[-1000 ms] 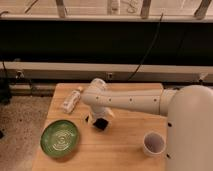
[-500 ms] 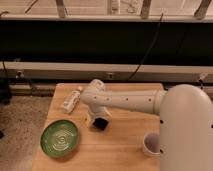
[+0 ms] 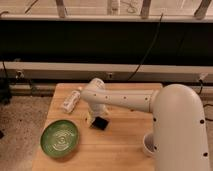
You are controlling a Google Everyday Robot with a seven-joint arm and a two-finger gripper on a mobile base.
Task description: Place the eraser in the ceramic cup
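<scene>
The eraser is a small black block lying on the wooden table, just right of the green plate. My gripper is at the end of the white arm, low over the table, right at the eraser's upper left edge. The ceramic cup is a pale cup at the table's front right. It is mostly hidden behind the arm's large white shoulder, and only its left rim shows.
A green patterned plate sits at the front left. A clear plastic bottle lies on its side at the back left. A dark wall with cables runs behind the table. The floor drops off on the left.
The arm's big white body has swung closer and leftward, and it now covers most of the cup. The gripper has come down by the eraser, which has not moved.
</scene>
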